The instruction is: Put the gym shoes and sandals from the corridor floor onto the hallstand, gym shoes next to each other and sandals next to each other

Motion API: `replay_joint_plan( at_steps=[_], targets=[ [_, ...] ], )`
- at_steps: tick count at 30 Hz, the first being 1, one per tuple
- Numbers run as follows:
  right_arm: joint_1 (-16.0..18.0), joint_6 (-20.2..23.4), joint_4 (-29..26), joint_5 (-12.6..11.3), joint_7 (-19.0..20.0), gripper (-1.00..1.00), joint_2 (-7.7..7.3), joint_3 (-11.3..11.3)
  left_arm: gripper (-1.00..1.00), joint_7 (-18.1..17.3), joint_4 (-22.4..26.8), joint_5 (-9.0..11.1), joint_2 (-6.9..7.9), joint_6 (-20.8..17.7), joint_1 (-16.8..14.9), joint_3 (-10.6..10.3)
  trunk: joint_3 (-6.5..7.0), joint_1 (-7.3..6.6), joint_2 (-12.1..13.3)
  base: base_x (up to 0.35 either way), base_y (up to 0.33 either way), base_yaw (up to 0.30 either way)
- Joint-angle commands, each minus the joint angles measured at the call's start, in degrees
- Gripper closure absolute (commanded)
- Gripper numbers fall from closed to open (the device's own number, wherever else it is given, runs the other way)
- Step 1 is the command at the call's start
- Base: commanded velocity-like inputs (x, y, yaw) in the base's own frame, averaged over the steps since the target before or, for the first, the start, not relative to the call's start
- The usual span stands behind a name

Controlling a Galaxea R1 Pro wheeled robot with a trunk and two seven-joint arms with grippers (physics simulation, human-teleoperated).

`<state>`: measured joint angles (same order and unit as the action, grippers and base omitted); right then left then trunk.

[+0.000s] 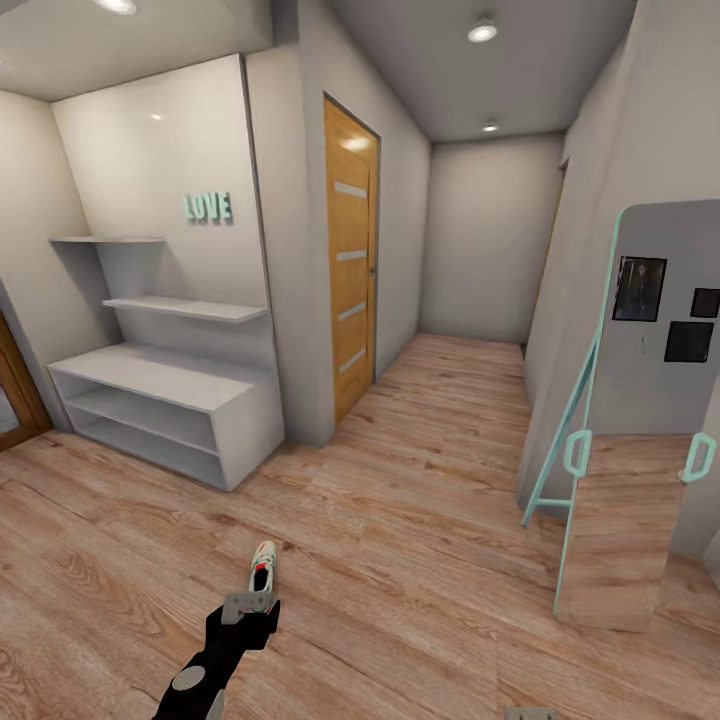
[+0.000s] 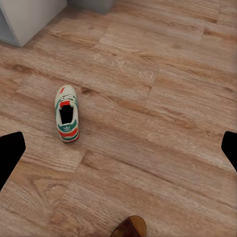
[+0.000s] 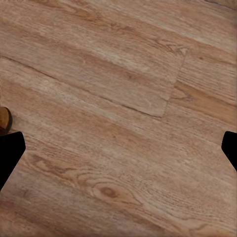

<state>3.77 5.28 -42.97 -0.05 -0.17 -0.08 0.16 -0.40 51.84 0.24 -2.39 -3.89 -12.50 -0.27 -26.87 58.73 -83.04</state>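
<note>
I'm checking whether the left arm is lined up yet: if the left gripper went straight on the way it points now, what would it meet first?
Probably bare floor. The left gripper is open and aimed down at the planks, with the gym shoe off to one side of its line, not between the fingers. Depth is hard to judge.

We see open corridor floor between us and the hallstand, whose flat top and two open shelf levels are bare and reachable from the front. One gym shoe lies on the planks just ahead of the left gripper, with bare boards on every side of it in the left wrist view. A leaning mirror narrows the passage on the right. Under the right gripper the planks lie open, apart from a brown edge to one side.
</note>
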Motion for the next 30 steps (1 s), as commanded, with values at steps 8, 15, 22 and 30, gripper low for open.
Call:
replay_joint_plan(
  at_steps=[8,15,22,30],
  targets=[
    [0.01,0.17,-0.11,0.24,-0.14,-1.0,0.01,0.1,-1.0,-0.04,0.1,-0.02,0.01,-0.33,0.01,0.07,-0.06,0.0,-0.04,0.0,0.0,0.0],
    [0.01,1.49,-0.42,-0.15,-0.07,-1.0,-0.02,-0.27,-1.0,0.22,0.1,0.0,0.01,2.84,0.0,0.32,-0.06,0.0,-0.04,0.0,0.0,0.0],
    [1.77,21.32,-8.17,-0.11,-0.08,-1.0,-0.09,-0.61,-1.0,0.37,-2.4,-0.26,-0.19,3.32,-0.04,0.94,-0.06,0.0,-0.04,0.0,0.0,0.0],
    [1.93,23.52,-12.85,-0.05,-0.01,-1.0,-0.19,-0.49,-1.0,0.32,-2.69,-1.27,-0.17,4.34,0.0,0.79,-0.06,0.0,-0.04,0.0,0.0,0.0]
  ],
)
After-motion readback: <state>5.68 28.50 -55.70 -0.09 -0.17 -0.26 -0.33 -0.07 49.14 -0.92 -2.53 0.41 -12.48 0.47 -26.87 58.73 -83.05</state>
